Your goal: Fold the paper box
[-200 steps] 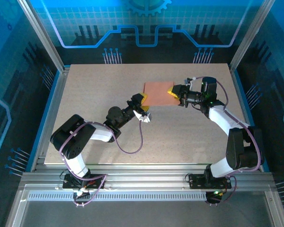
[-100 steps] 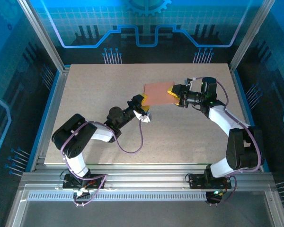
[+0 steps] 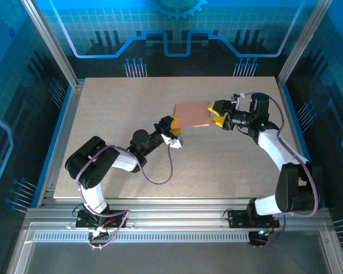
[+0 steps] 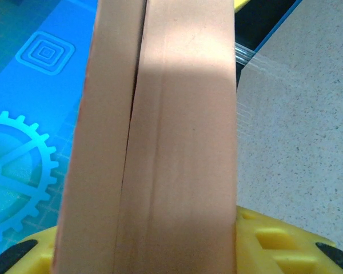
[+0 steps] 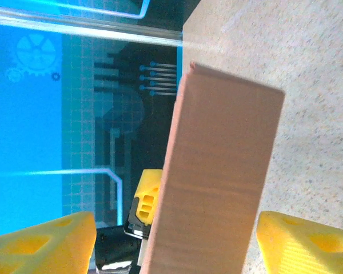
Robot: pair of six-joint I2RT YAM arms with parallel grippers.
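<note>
The paper box (image 3: 192, 115) is a flat salmon-orange rectangle held above the middle of the table. My left gripper (image 3: 170, 125) is shut on its near-left end; in the left wrist view the box (image 4: 171, 142) runs up from between the yellow fingers (image 4: 274, 240). My right gripper (image 3: 218, 113) stands open at the box's right end. In the right wrist view the box (image 5: 223, 165) rises between the two yellow fingertips (image 5: 46, 240) with a gap on each side. The left gripper's yellow finger shows beyond the box there.
The speckled beige table (image 3: 217, 165) is bordered by aluminium rails and blue patterned walls. A purple cable (image 3: 160, 174) loops beside the left arm.
My right gripper has opened, let go of the box's right end and drawn back a little to the right. The left gripper keeps its hold and has hardly moved.
</note>
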